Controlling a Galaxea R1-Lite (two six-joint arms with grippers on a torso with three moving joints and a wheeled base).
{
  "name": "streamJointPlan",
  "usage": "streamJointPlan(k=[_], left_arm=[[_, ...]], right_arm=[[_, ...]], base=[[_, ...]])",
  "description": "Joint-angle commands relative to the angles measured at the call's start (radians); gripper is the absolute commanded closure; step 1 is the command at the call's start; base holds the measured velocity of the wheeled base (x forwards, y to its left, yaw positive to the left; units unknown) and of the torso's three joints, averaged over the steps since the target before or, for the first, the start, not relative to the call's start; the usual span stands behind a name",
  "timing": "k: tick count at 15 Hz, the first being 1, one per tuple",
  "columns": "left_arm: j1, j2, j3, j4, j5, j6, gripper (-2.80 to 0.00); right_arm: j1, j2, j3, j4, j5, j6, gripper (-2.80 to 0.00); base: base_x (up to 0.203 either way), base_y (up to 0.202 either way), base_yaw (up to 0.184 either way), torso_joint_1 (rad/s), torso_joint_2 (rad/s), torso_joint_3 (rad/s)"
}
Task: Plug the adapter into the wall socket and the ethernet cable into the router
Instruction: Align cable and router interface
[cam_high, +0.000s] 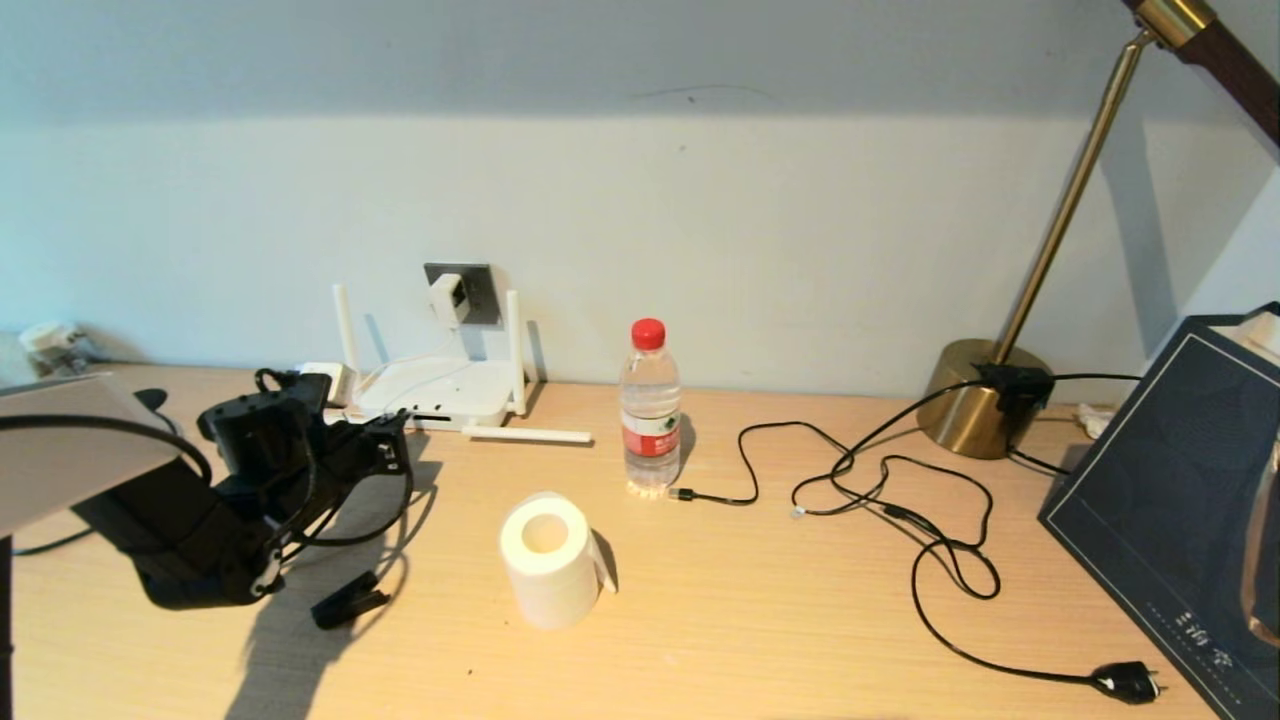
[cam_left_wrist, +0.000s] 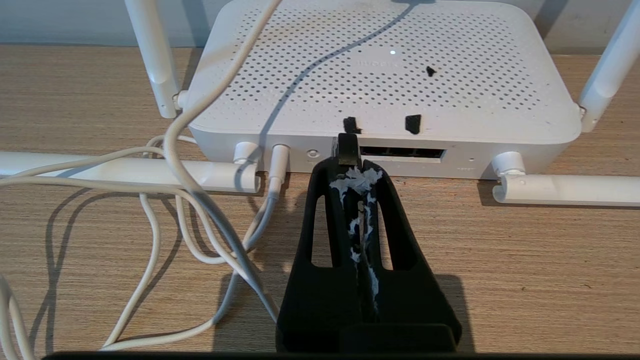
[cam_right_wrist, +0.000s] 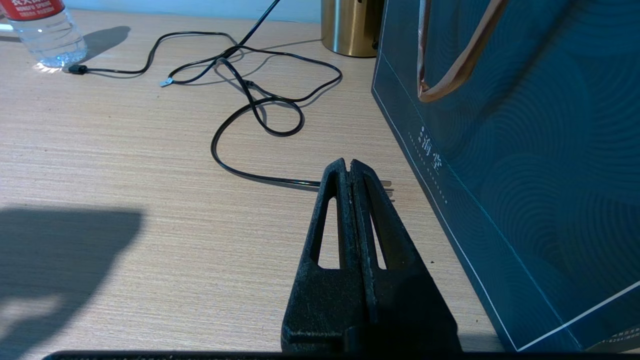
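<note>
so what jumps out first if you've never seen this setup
The left claw, shut on the ethernet cable plug, sits right at the router's front ports at the left back of the desk. Just behind, the adapter sits in the wall socket. The right claw rests shut, holding nothing, beside a dark blue bag on the right.

Black slotted tapered end effector (cam_left_wrist: 352, 172) fingers, white residue smeared, black arm cabling

White cords (cam_left_wrist: 170, 200) crowd router (cam_left_wrist: 380, 75) front beside left gripper (cam_left_wrist: 352, 170) (other side open).
</note>
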Motion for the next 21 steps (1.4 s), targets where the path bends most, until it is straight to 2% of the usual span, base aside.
streamJointPlan(k=[1,21], left_arm=[[0.006,0.005,-0.001,-0.007,-0.002,0.001,0.0],[-0.002,0.007,-0.001,-0.007,-0.002,0.002,0.0]], right_arm=[[0.0,0.001,0.0,0.0,0.0,-0.001,0.0],[0.0,0.0,0.0,0.0,0.0,-0.001,0.0]], base=[[0.0,0.0,0.0,0.0,0.0,0.0],[0.0,0.0,0.0,0.0,0.0,0.0]])
